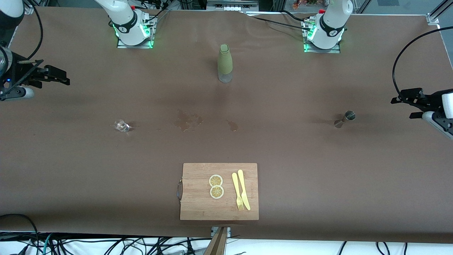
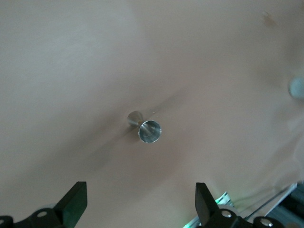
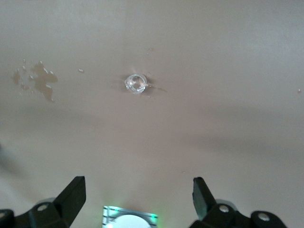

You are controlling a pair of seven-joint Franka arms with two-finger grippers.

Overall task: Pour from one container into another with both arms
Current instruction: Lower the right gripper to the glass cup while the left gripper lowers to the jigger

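Note:
A small steel jigger (image 1: 345, 119) (image 2: 147, 128) stands on the brown table toward the left arm's end. A small clear glass (image 1: 122, 126) (image 3: 135, 83) stands toward the right arm's end. A green-sleeved bottle (image 1: 224, 63) stands upright between the two arm bases. My left gripper (image 1: 403, 106) (image 2: 141, 190) hangs open and empty over the table's edge at its own end, apart from the jigger. Over the other end, my right gripper (image 1: 58, 79) (image 3: 137, 187) is likewise open and empty, well apart from the glass.
A wooden cutting board (image 1: 198, 209) lies near the front camera's edge, carrying two lemon slices (image 1: 216, 186), a yellow fork (image 1: 236, 191) and a yellow knife (image 1: 244, 189). Wet stains (image 1: 187, 122) mark the cloth mid-table. The arm bases (image 1: 134, 32) (image 1: 322, 35) stand along the table's farthest edge.

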